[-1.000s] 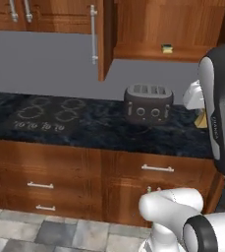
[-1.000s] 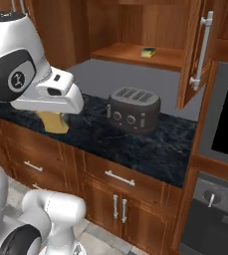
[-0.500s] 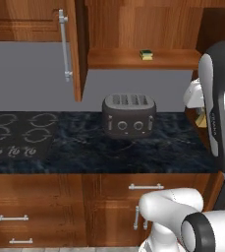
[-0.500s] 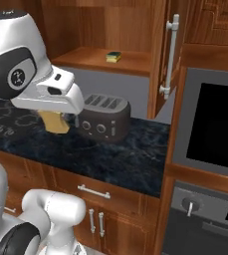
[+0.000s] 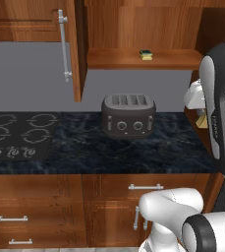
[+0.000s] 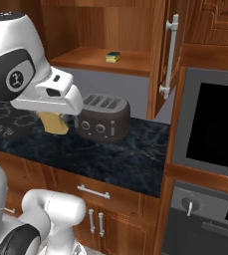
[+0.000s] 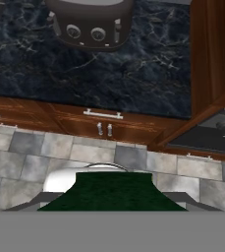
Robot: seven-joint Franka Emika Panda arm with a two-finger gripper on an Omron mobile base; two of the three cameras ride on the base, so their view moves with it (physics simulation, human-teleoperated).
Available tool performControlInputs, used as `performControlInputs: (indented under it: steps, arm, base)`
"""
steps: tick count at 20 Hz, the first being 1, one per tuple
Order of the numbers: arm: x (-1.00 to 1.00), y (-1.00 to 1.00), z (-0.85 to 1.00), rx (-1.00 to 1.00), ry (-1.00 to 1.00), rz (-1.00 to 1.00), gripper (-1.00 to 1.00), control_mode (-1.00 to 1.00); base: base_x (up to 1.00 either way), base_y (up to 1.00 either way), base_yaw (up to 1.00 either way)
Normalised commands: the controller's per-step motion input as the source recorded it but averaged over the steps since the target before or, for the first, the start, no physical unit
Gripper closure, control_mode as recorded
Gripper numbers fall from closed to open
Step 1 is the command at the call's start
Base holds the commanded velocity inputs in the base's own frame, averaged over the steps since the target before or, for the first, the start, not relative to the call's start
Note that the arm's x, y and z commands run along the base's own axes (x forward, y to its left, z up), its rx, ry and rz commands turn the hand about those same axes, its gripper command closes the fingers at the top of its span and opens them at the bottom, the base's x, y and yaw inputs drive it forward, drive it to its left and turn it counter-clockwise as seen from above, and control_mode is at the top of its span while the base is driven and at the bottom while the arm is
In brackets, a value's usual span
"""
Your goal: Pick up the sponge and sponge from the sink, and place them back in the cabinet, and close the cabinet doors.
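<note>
A small flat rectangular sponge with a dark green scouring face over a yellow body (image 5: pixel 145 54) lies on the wooden shelf (image 5: pixel 178 60) of the tall brown wooden wall cabinet (image 5: pixel 133 24). It sits near the shelf's front edge, green face up, its long axis roughly along that edge. A second sponge of the same make (image 6: pixel 53 123) hangs under the white arm's hand, in the air in front of the bench (image 5: pixel 109 152) and well below the shelf. In the right base view its yellow body points downward, long axis near vertical. In the hand view its green face spreads flat across the bottom.

The fingers (image 7: pixel 178 198) are mostly hidden by that sponge. As far as the views allow, they are closed against its two sides and carry it.

Both cabinet doors stand open. The left brown panelled door (image 5: pixel 75 49) swings out with its long silver bar handle (image 5: pixel 63 47) facing the cooktop side. The right door (image 6: pixel 159 60) shows nearly edge-on, its handle (image 6: pixel 170 55) beside the oven column.

A dark grey four-slot toaster (image 5: pixel 128 115) stands on the black marbled bench directly below the shelf, between the held sponge and the cabinet opening in the right base view. A black cooktop with ring markings (image 5: pixel 15 138) lies at the bench's left. A built-in oven with a black glass front (image 6: pixel 217 124) rises to the right. Below the bench run brown drawers with silver pulls (image 5: pixel 146 187), then grey floor tiles (image 7: pixel 30 152).
</note>
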Motion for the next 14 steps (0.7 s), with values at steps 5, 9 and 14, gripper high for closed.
performControlInputs:
  steps: [5, 9, 14]
  arm:
    - [0.00, 0.00, 0.00, 0.00, 0.00, 0.00, 1.00, 1.00]
    - [0.00, 0.00, 0.00, 0.00, 0.00, 0.00, 1.00, 1.00]
    - [0.00, 0.00, 0.00, 0.00, 0.00, 0.00, 1.00, 1.00]
  base:
    - [0.04, 0.29, -0.09]
    - [0.28, 0.58, -0.26]
    - [0.49, 0.72, -0.29]
